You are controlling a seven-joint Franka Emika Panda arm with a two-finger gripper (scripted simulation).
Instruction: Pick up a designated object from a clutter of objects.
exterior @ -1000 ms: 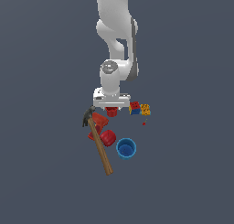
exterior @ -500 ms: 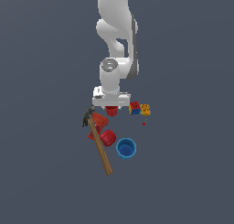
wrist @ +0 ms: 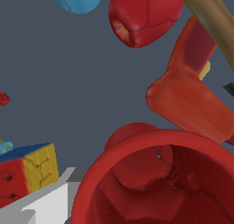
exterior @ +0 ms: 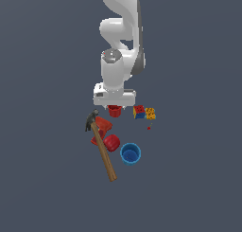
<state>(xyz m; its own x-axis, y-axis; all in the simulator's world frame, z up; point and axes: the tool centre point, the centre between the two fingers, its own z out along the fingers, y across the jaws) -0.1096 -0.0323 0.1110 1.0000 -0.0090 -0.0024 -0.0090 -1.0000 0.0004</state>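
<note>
Red cup point(exterior: 114, 111) sits directly beneath the white gripper point(exterior: 114, 105), mouth up, with its body and part of its rim showing below the hand in the exterior view; the wrist view looks straight into its open mouth point(wrist: 160, 182), where the inside appears bare red and lumpy. Fingers are mostly hidden: one pale finger point(wrist: 43, 202) shows just beside the cup's rim, but whether the jaws are closed on the cup cannot be told. Nearby lie a red funnel-like piece point(exterior: 102, 124) against the wooden-handled hammer point(exterior: 103, 150), a flatter red round piece point(exterior: 111, 142), and the blue cup point(exterior: 130, 153), upright and seemingly empty. Multicoloured blocks point(exterior: 144, 112) sit toward the exterior view's right.
</note>
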